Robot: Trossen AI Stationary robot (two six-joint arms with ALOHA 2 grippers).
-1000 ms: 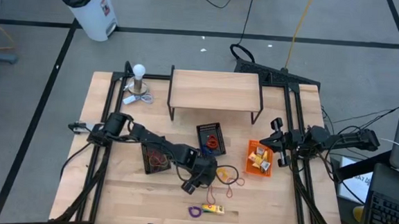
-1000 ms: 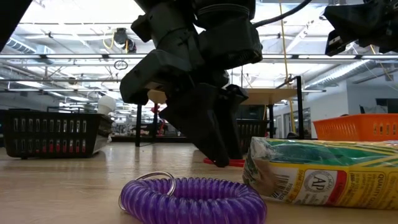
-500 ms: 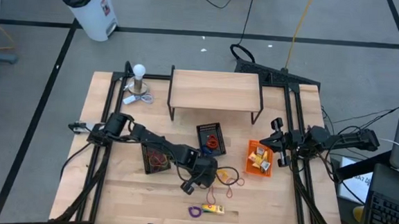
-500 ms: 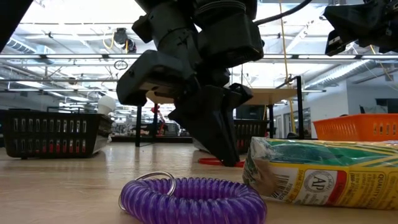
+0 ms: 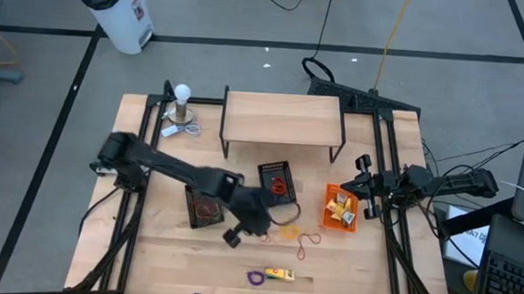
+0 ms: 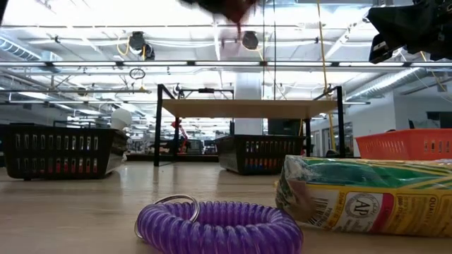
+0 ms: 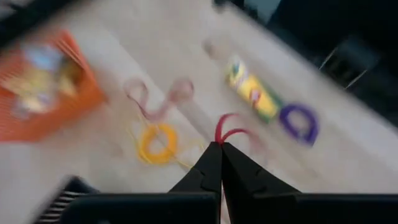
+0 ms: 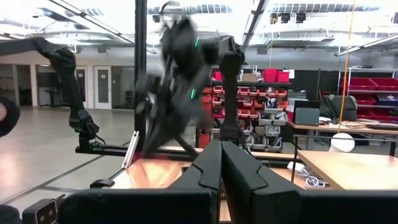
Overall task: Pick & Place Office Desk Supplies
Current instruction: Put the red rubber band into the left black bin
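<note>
Red loop (image 7: 225, 127) pinched at left claw (image 7: 220, 147) tips.

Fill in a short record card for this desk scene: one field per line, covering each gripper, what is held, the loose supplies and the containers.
left gripper: shut, lifted above the table centre
held item: red elastic loop pinched between its fingers
right gripper: shut, parked at the table's right edge
loose supplies: yellow loop, red loops, purple coil, yellow packet
containers: orange basket, two black baskets
other: wooden shelf, ball-topped stand
</note>
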